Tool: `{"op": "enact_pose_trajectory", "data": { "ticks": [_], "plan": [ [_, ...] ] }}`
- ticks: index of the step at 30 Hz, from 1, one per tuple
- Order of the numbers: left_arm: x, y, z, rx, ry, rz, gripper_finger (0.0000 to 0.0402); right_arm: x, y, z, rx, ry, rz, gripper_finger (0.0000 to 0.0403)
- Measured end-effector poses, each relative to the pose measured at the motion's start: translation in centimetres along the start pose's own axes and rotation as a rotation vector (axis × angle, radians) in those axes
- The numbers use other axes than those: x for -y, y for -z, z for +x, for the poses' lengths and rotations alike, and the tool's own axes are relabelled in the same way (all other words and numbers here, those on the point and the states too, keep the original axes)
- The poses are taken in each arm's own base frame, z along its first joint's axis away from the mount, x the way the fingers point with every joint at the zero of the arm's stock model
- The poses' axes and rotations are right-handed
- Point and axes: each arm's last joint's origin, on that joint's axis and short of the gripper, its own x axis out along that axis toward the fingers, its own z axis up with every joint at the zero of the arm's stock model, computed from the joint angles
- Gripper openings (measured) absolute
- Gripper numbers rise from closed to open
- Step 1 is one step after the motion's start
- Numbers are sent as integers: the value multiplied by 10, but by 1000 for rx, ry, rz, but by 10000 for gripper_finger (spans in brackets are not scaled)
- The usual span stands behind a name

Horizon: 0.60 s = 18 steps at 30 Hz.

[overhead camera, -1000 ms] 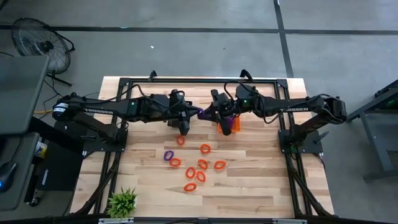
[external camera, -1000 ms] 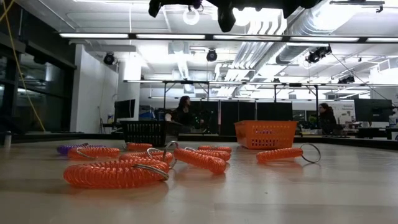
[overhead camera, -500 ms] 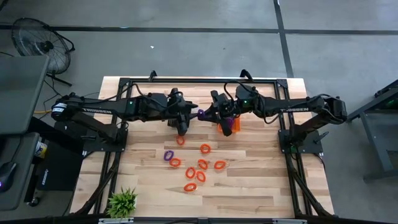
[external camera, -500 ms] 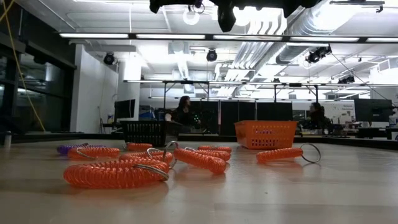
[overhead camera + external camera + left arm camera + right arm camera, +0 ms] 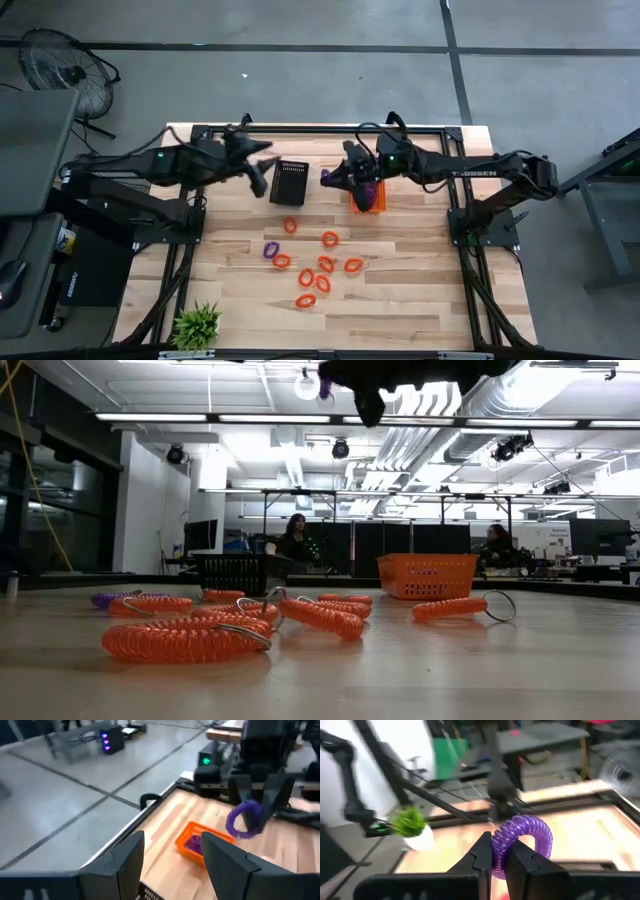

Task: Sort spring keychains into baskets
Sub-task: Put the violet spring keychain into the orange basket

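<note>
A purple spring keychain point(image 5: 325, 177) hangs in the air between the black basket point(image 5: 290, 182) and the orange basket point(image 5: 366, 196), with my right gripper point(image 5: 337, 178) shut on it. The orange basket holds purple keychains point(image 5: 192, 841). My left gripper point(image 5: 172, 865) point(image 5: 262, 173) stands open with nothing in it, left of the black basket. Several orange keychains point(image 5: 326, 264) and one purple one point(image 5: 270, 249) lie flat on the table's middle. My right gripper pinches the purple keychain's coil point(image 5: 499, 851) between its two fingers, at one side of the loop. The fingers come nearly level from the table's right side. The rest of the loop point(image 5: 537, 837) arches out past the fingertips, clear of the table and both baskets.
A small potted plant point(image 5: 197, 325) stands at the near left corner. A dark metal frame point(image 5: 200, 130) runs along the table's far edge and sides. Bare wood lies along the near edge and at the right.
My left gripper has let go of the purple keychain and drawn back toward the table's left edge, rising a little and uncovering the black basket. The keychain has stayed in my right gripper, which has kept its place.
</note>
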Motion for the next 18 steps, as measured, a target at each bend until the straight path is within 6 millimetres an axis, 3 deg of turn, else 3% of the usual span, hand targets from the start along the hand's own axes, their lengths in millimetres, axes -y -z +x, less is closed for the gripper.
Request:
{"op": "enact_pose_trajectory", "data": {
  "ticks": [3,12,18],
  "plan": [
    [-9,8,-9,-64,-47,-19,192,11,4,-10,-72,94,41,24],
    [-11,18,-10,-154,-77,-54,192,44,28,-47,-385,422,198,30],
    [-7,22,-3,-188,-79,-31,192,54,42,-61,-551,497,236,28]
  ]
}}
